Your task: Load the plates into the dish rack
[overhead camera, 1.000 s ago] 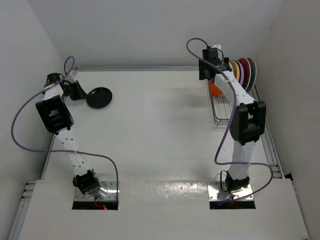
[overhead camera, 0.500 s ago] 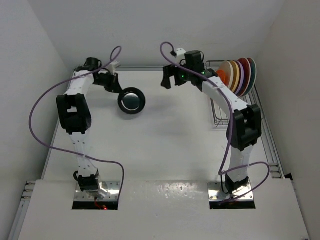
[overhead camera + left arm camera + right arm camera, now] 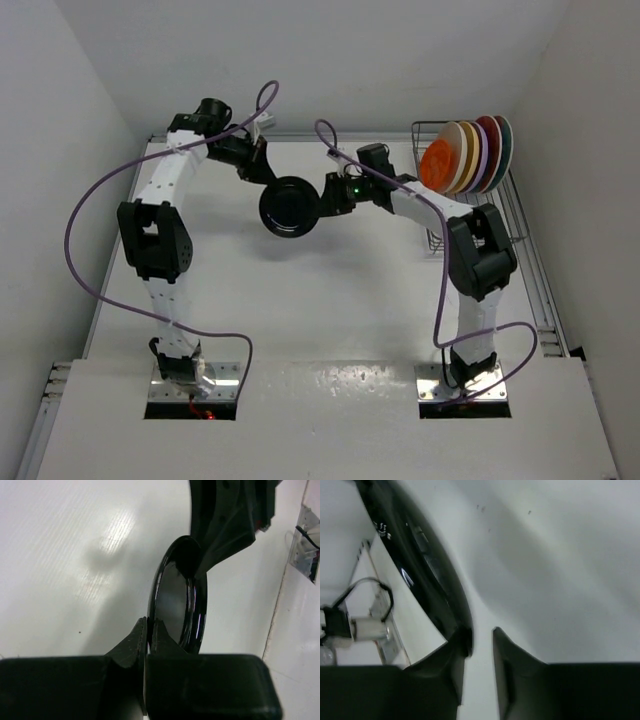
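A small glossy black plate [image 3: 290, 207] hangs on edge above the table's middle. My left gripper [image 3: 268, 178] is shut on its upper left rim; the left wrist view shows its fingers [image 3: 149, 621] pinching the near rim of the plate [image 3: 175, 600]. My right gripper [image 3: 325, 200] is at the plate's right rim. In the right wrist view its jaws [image 3: 480, 630] stand narrowly apart: the plate's rim [image 3: 415, 555] lies against the left finger, and bare table shows in the gap. The dish rack [image 3: 440, 240] at the far right holds orange [image 3: 435, 165], tan, lavender and red plates upright.
White walls close in on the table at the back and both sides. Purple cables loop from both arms. The right gripper's black body [image 3: 225, 530] fills the top of the left wrist view. A metal rail runs along the table's right edge [image 3: 540, 300].
The left arm has carried the black plate right, off the table toward the middle. The right arm has swung left from the rack to the plate's rim, and its jaws have narrowed.
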Robot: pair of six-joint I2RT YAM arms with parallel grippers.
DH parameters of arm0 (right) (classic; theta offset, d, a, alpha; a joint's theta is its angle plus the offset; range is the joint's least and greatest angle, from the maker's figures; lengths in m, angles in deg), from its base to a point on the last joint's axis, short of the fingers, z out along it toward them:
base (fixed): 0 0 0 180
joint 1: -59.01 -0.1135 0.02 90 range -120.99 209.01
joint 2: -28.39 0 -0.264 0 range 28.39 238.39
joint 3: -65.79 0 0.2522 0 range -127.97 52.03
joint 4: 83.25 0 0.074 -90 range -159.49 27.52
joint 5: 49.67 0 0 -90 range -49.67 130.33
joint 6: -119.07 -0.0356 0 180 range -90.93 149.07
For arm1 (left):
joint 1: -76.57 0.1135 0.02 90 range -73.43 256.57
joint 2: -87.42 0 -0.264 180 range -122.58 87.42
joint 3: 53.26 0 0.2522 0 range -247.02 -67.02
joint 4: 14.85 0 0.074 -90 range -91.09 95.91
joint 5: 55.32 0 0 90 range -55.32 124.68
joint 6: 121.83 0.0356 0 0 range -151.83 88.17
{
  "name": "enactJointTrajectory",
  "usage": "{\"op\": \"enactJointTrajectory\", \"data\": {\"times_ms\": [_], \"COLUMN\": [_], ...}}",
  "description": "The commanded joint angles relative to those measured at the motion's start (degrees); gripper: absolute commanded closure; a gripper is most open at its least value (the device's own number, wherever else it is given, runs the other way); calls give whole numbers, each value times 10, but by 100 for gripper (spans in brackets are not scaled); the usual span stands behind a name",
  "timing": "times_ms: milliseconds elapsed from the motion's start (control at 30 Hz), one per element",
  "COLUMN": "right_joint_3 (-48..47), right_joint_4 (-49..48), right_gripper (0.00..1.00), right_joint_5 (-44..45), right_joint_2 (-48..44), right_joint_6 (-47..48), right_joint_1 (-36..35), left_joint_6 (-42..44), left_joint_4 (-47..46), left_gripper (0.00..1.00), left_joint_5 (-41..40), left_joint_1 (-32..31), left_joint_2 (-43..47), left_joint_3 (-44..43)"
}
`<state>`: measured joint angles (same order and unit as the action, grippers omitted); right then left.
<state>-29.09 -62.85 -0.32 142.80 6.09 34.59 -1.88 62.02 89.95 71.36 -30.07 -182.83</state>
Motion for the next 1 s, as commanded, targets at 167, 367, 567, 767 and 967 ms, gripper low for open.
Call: {"op": "enactJointTrajectory", "data": {"times_ms": [167,367,567,767,967], "right_joint_3": [123,169,66,-13,-55], "right_joint_4": [-108,-157,9,72,19], "right_gripper": [100,100,100,100,100], "right_joint_5": [17,88,382,669,859], "right_joint_2": [-156,-231,-262,-232,-151], "right_joint_6": [-32,-58,-13,16,44], "right_joint_1": [-3,11,53,108,126], "left_joint_6": [-35,-82,-171,-198,-198], "left_joint_4": [-28,-62,-126,-161,-171], "left_gripper": [83,22,1,1,1], "left_joint_5": [-15,-59,-200,-308,-296], "left_joint_1": [-22,-9,54,101,137], "left_joint_2": [81,98,110,110,103], "left_joint_3": [19,43,29,65,91]}}
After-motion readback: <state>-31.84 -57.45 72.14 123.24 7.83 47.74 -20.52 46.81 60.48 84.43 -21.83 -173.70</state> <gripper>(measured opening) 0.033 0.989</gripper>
